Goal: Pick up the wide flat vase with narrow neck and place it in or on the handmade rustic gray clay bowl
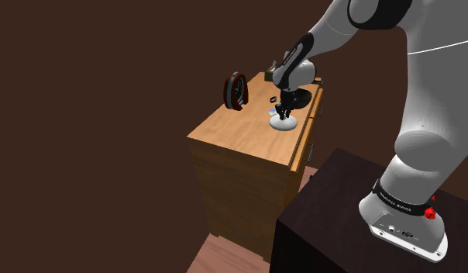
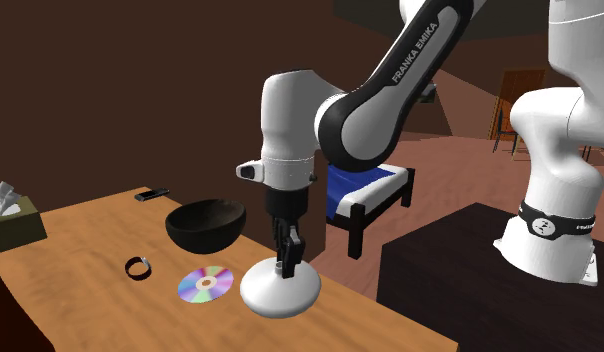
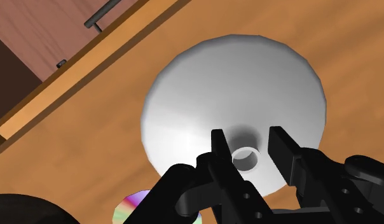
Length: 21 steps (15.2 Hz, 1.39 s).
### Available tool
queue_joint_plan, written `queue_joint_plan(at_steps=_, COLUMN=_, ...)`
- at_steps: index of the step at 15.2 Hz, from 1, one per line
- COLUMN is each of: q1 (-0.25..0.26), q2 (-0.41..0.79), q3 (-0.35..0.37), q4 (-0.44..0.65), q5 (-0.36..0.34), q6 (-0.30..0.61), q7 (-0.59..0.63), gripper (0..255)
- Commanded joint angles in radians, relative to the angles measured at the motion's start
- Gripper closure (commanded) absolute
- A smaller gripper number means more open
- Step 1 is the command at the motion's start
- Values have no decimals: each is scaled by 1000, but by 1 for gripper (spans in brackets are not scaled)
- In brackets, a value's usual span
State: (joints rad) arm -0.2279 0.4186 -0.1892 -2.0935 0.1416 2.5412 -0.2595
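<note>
Going left to right in the second exterior view: there's a greenish tissue box [image 2: 15, 218] at the far end of the light wooden tabletop [image 2: 80, 300]. Next come a small dark ring [image 2: 138, 267], the deep black round bowl [image 2: 206, 226] and a shiny rainbow disc [image 2: 206, 284] in front of it. Then the white wide flat vase with a narrow neck [image 2: 280, 290], sitting on the wood near the bowl, not touching it. The all-black claw [image 2: 286, 266] is down over the neck, fingers [image 3: 217, 149] either side with a sliver of gap, so released. I'd say the approach is done; squeezing, lifting and placing are all left.
</note>
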Motion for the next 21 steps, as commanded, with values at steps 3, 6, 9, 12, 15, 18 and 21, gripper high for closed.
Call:
queue_joint_plan(at_steps=3, q1=0, q2=0, q3=0, q4=-1, q5=0, q6=0, q7=0, gripper=255)
queue_joint_plan(at_steps=6, q1=0, q2=0, q3=0, q4=-1, q5=0, q6=0, q7=0, gripper=255)
queue_joint_plan(at_steps=9, q1=4, q2=-21, q3=-5, q4=-1, q5=-7, q6=-21, q7=5, gripper=255)
queue_joint_plan(at_steps=12, q1=8, q2=-52, q3=-11, q4=1, q5=-18, q6=-53, q7=13, gripper=255)
queue_joint_plan(at_steps=15, q1=13, q2=-82, q3=-17, q4=5, q5=-29, q6=-86, q7=20, gripper=255)
queue_joint_plan(at_steps=18, q1=16, q2=-110, q3=-22, q4=10, q5=-39, q6=-119, q7=27, gripper=255)
queue_joint_plan(at_steps=21, q1=19, q2=-137, q3=-26, q4=18, q5=-49, q6=-153, q7=34, gripper=255)
